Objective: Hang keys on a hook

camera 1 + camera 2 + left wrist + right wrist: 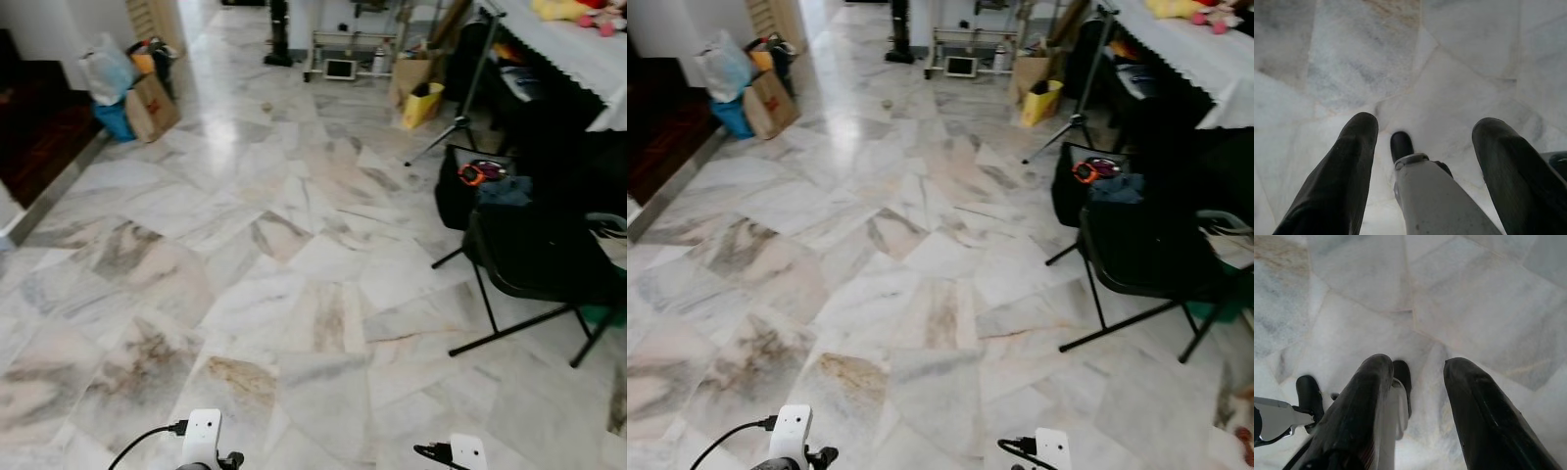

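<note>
Nearest, both arms hang low over the marble floor, whose pale slabs carry grey and brown veining and meet in irregular angled joints. The left gripper points down at the tiles with its two black fingers spread wide and nothing between them; the right gripper hangs the same way, fingers apart and empty, and the robot's feet show on the floor beneath both. Just ahead the floor runs bare across the middle of the room. To the right stands a black folding chair, and just beyond it a black case with an orange-and-black item on top, too small to identify. Farther right, a long table with a white cloth runs away along the wall, soft toys at its far end. A tripod and a yellow bag stand farther back, near a cardboard box. At far left, bags cluster by the wall. Keys and a hook cannot be made out.
</note>
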Tool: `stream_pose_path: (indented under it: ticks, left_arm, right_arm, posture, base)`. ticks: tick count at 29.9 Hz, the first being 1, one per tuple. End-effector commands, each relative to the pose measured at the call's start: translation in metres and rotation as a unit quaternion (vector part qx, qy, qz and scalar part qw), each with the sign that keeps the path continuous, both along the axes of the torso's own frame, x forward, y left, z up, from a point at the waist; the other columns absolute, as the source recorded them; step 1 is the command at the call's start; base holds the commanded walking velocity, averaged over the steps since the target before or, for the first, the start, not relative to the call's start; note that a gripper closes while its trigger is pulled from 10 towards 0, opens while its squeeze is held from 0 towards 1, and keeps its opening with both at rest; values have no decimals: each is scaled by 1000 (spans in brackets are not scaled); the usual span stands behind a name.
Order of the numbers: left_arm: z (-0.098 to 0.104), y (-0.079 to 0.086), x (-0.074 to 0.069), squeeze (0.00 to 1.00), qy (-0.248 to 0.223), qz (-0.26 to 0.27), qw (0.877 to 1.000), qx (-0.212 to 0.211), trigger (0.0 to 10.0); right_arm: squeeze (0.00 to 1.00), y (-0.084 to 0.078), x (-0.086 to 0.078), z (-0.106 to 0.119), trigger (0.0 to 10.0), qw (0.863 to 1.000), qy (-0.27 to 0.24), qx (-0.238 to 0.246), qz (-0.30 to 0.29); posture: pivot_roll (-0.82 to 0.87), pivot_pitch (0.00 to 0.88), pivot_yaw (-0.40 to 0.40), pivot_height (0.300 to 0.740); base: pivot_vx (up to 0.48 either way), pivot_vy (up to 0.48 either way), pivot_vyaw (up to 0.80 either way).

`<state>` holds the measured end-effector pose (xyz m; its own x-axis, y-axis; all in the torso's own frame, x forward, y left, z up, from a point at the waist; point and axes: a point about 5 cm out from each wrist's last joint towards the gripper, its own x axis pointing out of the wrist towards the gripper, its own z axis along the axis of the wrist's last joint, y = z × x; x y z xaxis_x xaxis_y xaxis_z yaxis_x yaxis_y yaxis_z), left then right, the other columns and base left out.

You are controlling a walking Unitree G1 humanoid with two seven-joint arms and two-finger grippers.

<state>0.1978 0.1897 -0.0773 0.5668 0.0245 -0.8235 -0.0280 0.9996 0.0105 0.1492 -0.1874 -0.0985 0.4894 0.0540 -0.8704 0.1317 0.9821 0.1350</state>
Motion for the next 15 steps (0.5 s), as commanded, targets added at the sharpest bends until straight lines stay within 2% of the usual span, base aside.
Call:
stream_pose_path:
  ticks: [1,10,15]
  left_arm:
    - [-2,0,-5,0,7,-1,1000,-2,10000]
    - [-2,0,-3,0,7,-30,999,17,10000]
    - [-1,0,-2,0,7,-38,999,20,10000]
  right_arm:
    - [0,-1,-5,-2,10000,1000,11,0,0]
    - [0,3,-3,-2,10000,1000,14,2,11]
    - [0,10,-1,-2,10000,1000,12,5,13]
  posture:
    - [59,0,-36,740]
    - [63,0,-44,740]
    - [61,0,-43,740]
  base:
    - [0,0,-781]
    - [0,0,-778]
    - [0,-383,-777]
